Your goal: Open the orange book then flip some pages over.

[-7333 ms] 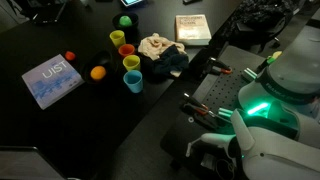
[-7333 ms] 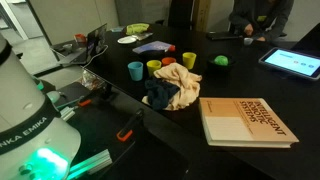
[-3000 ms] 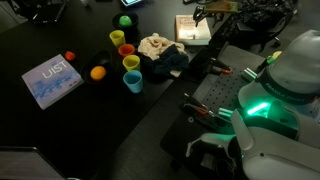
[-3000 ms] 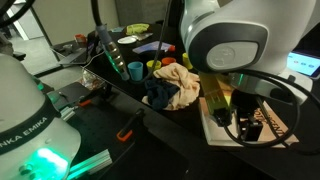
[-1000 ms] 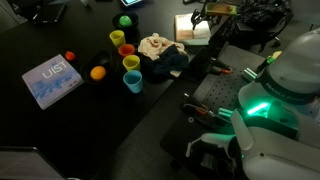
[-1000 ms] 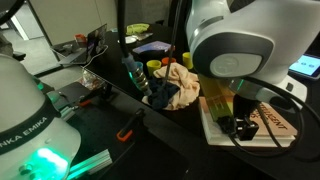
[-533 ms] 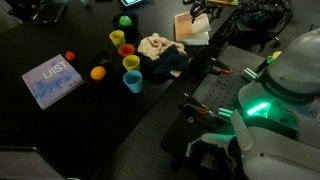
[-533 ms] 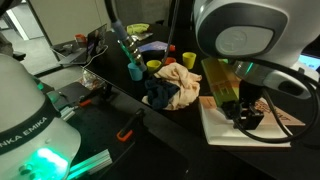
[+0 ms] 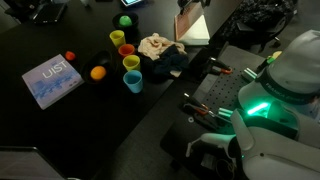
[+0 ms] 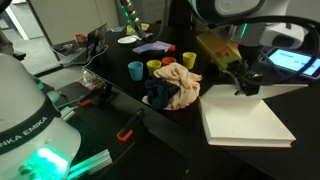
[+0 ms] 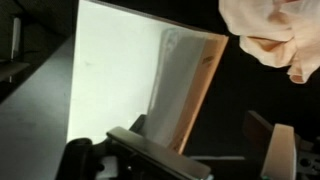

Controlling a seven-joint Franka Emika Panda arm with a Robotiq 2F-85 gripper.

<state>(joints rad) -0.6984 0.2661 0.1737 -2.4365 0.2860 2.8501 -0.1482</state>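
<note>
The orange book (image 10: 245,125) lies open at the table's edge, showing a blank white page; it also shows in an exterior view (image 9: 196,31). Its orange cover (image 11: 196,95) stands raised, nearly upright, beside the white pages (image 11: 125,80). My gripper (image 10: 243,84) hangs over the book's far side, at the lifted cover. In the wrist view my gripper's (image 11: 200,150) fingers are spread wide, with the cover's edge between them, close to one finger. No finger pinches the cover.
A heap of cream and dark cloth (image 10: 175,88) lies right beside the book. Several coloured cups (image 9: 128,62) and small balls (image 9: 97,72) stand beyond it. A larger blue book (image 9: 52,80) lies far off. The robot base (image 9: 280,95) sits near the table's edge.
The cover has swung up from nearly flat to nearly upright, exposing the white page. My gripper has come down and moved back with it.
</note>
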